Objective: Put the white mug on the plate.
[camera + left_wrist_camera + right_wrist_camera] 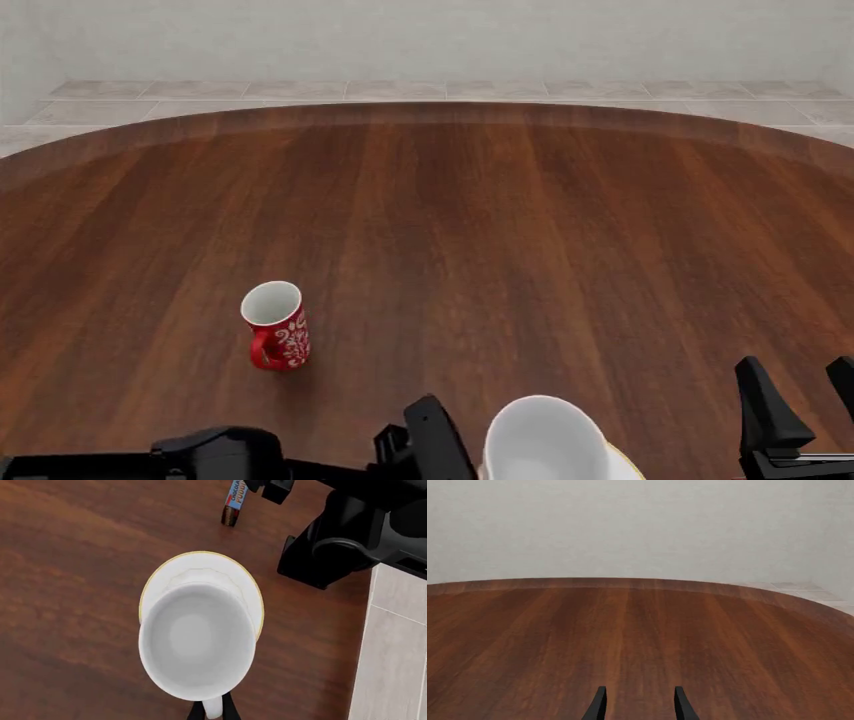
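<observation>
White mug [197,645] sat in your left hand [213,711], gripped by its handle [213,709]: left wrist view showed the two dark fingers [196,712] closed on either side of the handle, touching it. Mug opening faced that camera, inside plain white. Mug was over the plate [248,587] and covered most of it in that view; whether the mug's base touched the plate or hung above it, cannot tell. Plate's gold rim showed around the far part of the mug.

In the front view the white mug [545,440] was at the near edge of the surface [467,230], right of centre, with a sliver of the plate [622,464] peeking out just beside it at the very edge of frame. Your left hand [430,437] came in from the near-left, right beside the mug.

Your right hand [801,400] stood near the near-right corner of the surface, fingers upright, parted with a clear gap, holding nothing. Right wrist view showed the same: two finger tips [598,705] apart, only bare wood between them.

Red mug [276,326] with white patterns stood upright on the left part of the surface, well apart from the white mug and plate, handle toward the near edge.

Left wrist view also caught a small brown-and-blue labelled item [233,504] on the surface beyond the plate, label reading "chocolate pudding".
</observation>
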You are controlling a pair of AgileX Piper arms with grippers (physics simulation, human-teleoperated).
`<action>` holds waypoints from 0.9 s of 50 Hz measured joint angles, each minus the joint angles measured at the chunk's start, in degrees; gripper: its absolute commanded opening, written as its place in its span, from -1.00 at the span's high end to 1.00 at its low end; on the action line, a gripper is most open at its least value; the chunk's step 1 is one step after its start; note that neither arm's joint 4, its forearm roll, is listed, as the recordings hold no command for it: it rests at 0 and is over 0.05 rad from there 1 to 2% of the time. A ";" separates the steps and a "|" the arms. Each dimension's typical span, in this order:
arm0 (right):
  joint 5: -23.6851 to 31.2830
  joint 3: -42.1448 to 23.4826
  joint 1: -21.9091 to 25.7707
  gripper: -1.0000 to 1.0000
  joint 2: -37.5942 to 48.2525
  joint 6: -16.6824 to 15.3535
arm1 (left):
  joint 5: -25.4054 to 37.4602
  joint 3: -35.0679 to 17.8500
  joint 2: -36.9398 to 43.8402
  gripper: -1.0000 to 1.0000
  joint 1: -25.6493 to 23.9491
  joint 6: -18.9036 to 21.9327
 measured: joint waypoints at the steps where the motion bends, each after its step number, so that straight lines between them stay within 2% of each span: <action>1: 0.00 0.00 0.00 -1.00 0.00 0.00 | -0.17 0.01 0.22 1.00 -0.02 -0.04; 45: 0.00 0.00 0.00 -1.00 0.00 0.00 | -4.81 -0.65 8.31 1.00 -0.98 -2.31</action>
